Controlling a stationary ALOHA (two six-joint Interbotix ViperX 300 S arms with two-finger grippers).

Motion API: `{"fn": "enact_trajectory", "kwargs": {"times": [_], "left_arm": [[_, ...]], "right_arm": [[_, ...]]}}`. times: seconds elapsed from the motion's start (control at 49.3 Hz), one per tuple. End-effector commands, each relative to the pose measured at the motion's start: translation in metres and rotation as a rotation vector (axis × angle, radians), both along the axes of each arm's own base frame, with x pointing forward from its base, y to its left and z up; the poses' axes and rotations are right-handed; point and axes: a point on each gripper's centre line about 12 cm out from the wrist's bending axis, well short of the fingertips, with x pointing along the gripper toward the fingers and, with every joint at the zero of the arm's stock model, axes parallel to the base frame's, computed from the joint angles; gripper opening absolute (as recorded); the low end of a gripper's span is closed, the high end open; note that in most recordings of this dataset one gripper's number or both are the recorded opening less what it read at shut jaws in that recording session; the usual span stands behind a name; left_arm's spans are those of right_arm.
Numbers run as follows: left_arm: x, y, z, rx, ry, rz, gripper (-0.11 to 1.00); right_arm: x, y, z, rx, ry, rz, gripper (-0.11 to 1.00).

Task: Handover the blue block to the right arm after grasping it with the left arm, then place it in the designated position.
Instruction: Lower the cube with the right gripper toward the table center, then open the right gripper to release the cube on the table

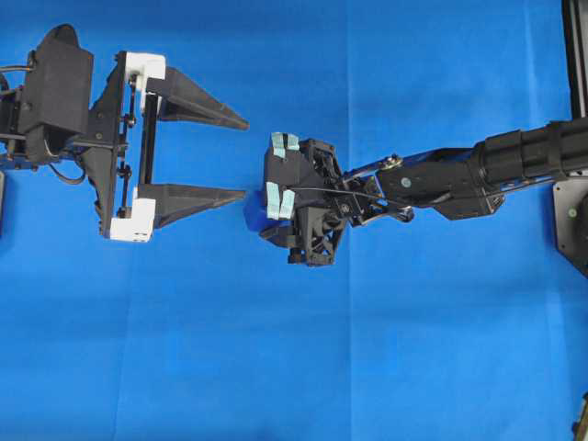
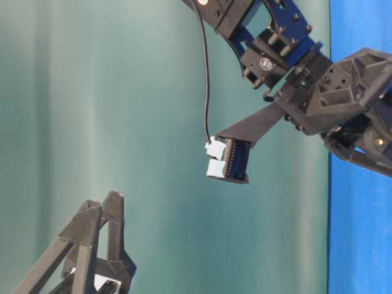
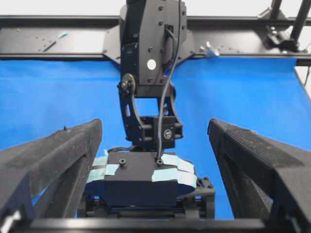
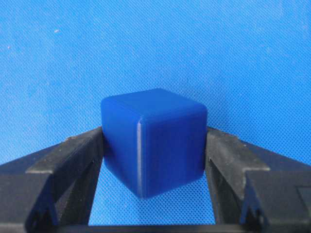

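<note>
One rounded blue block (image 4: 153, 141) between matte black fingers (image 4: 73, 155).

Bright, even light floods my bright blue cloth (image 1: 184, 349); shadows stay faint. My small dark-blue cube (image 4: 153, 141) shows a soft glare line; nearby fingers blur.

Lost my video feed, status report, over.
Left gripper open, empty. Right gripper shut on the blue block, over the blue cloth. Handover done, placing not yet. Nothing in the way.
</note>
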Motion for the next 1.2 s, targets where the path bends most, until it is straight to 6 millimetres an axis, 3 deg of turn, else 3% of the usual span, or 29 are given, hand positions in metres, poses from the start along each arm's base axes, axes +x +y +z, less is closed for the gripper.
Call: {"fn": "enact_trajectory", "kwargs": {"times": [0.0, 0.101, 0.203, 0.243, 0.426, 0.588, 0.832, 1.177], "left_arm": [[-0.005, 0.001, 0.016, -0.001, -0.049, 0.003, 0.93], [-0.006, 0.001, 0.016, -0.001, -0.048, 0.003, 0.93], [-0.005, 0.001, 0.016, -0.001, -0.049, 0.003, 0.93], [-0.006, 0.001, 0.016, -0.001, -0.048, 0.003, 0.93], [-0.005, 0.001, 0.016, -0.001, -0.049, 0.003, 0.93], [-0.006, 0.001, 0.016, -0.001, -0.048, 0.003, 0.93], [-0.006, 0.001, 0.016, 0.001, -0.048, 0.003, 0.93], [-0.006, 0.001, 0.016, -0.002, -0.048, 0.003, 0.93]], "right_arm": [[0.004, 0.0, 0.009, 0.008, -0.027, -0.006, 0.55], [0.005, -0.001, 0.01, 0.013, -0.03, -0.012, 0.58], [0.004, -0.001, 0.01, 0.016, -0.028, -0.017, 0.84], [0.004, -0.001, 0.01, 0.017, -0.026, -0.019, 0.89], [0.004, 0.0, 0.01, 0.023, -0.026, -0.023, 0.8], [0.004, 0.0, 0.018, 0.022, -0.043, -0.021, 0.8], [-0.006, 0.0, 0.056, 0.009, -0.094, -0.038, 0.8], [-0.038, -0.003, 0.119, -0.04, -0.139, -0.088, 0.8]]}}
